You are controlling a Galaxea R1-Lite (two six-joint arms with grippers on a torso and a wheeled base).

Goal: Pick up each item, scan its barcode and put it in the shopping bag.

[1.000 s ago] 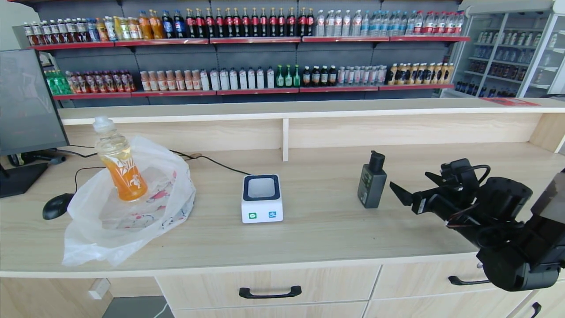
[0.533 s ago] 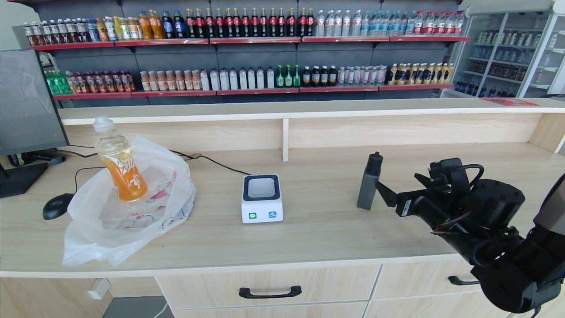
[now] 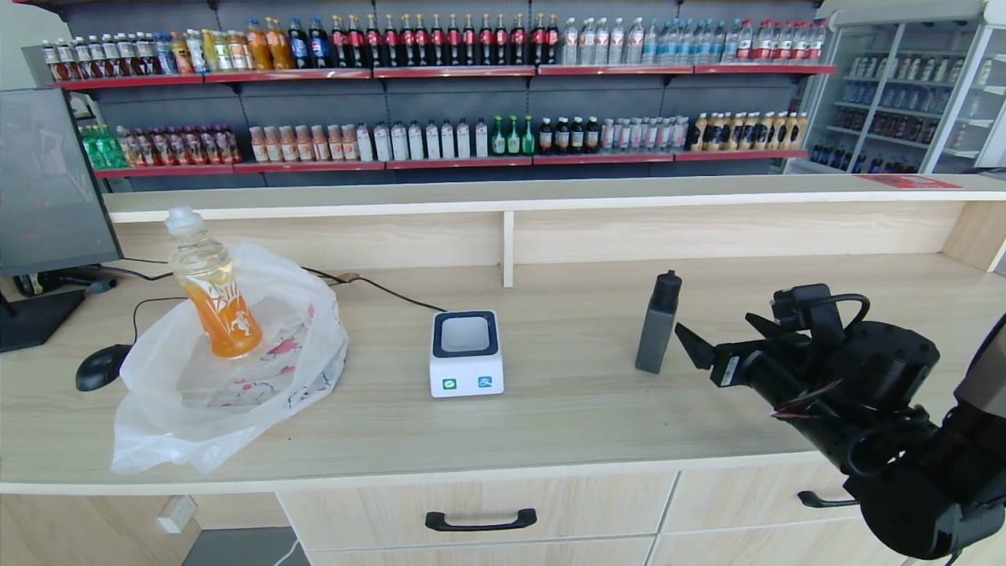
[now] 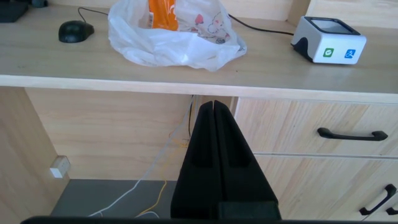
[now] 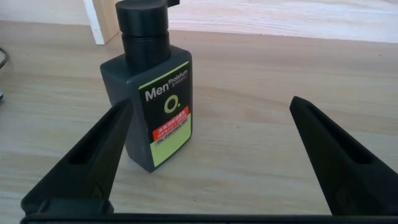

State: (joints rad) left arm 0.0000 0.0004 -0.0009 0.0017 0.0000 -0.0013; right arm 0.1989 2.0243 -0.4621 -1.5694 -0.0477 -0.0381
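A dark grey pump bottle (image 3: 659,330) (image 5: 155,106) stands upright on the wooden counter (image 3: 566,393), right of the white barcode scanner (image 3: 465,352) (image 4: 328,40). My right gripper (image 3: 717,328) (image 5: 214,106) is open and level with the bottle, just right of it. The bottle stands just beyond one fingertip, not between the two. At the left a white plastic shopping bag (image 3: 228,377) (image 4: 174,37) holds an upright orange drink bottle (image 3: 211,287). My left gripper (image 4: 213,109) is shut on nothing, below the counter edge in front of the drawers.
A monitor (image 3: 47,181) and a black mouse (image 3: 102,365) sit at the far left, with cables running behind the bag. A raised ledge with a white divider (image 3: 508,248) backs the counter. Bare counter lies between scanner and dark bottle. Drink shelves fill the background.
My right gripper moved left up to the dark bottle, which turned on the spot from its broad face to its narrow side. The gripper then drew back slightly to the right.
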